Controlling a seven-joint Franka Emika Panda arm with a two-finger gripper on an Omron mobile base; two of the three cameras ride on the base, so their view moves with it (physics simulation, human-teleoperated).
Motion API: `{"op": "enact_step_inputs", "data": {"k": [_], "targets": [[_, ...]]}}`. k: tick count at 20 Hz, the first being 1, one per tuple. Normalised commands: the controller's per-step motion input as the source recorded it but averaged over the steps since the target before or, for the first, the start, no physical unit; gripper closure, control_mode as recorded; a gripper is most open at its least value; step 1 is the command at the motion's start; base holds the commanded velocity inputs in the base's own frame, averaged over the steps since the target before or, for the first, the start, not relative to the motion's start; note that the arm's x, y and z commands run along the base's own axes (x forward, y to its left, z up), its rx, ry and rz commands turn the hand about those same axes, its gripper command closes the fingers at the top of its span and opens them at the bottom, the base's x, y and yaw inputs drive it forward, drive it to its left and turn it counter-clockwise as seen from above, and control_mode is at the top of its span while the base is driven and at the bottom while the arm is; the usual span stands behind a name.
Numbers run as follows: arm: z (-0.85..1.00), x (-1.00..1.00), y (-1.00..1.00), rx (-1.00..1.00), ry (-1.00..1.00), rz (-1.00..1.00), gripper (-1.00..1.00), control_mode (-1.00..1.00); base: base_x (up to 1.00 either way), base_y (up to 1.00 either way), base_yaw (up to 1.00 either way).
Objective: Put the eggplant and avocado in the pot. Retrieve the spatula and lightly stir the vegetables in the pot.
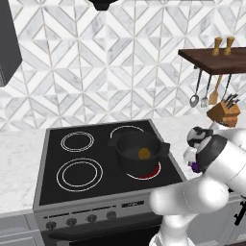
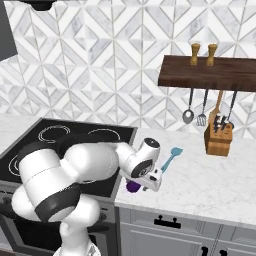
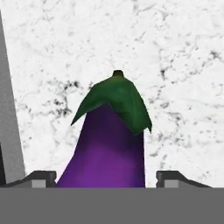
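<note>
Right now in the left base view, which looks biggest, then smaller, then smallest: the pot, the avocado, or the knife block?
1. The pot, clearly the largest.
2. The knife block, though it stands farther back, which shrinks it.
3. The avocado, a small piece lying inside the pot.

Arm bends forward and low, elbow raised, wrist turned down toward the surface. Gripper point(image 3: 106, 177) points downward; fingertips point(image 3: 41, 177) stand apart, one on each side of the eggplant point(image 3: 107, 148), which sits between them. Contact with either pad cannot be confirmed.
</note>
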Motion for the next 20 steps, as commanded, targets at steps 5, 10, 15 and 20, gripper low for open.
{"op": "enact_step_inputs", "data": {"k": [5, 10, 15, 20], "targets": [[0.52, -0.51, -0.31, 0.00, -0.14, -0.04, 1.00, -1.00, 0.00, 0.00, 0.00], [1.00, -0.16, 0.07, 0.00, -0.35, 0.00, 1.00, -1.00, 0.00, 0.00, 0.00], [1.00, 0.11, 0.77, 0.00, -0.15, 0.00, 1.00, -1.00, 0.00, 0.00, 0.00], [1.00, 0.33, 0.98, 0.00, -0.02, 0.03, 1.00, -1.00, 0.00, 0.00, 0.00]]}}
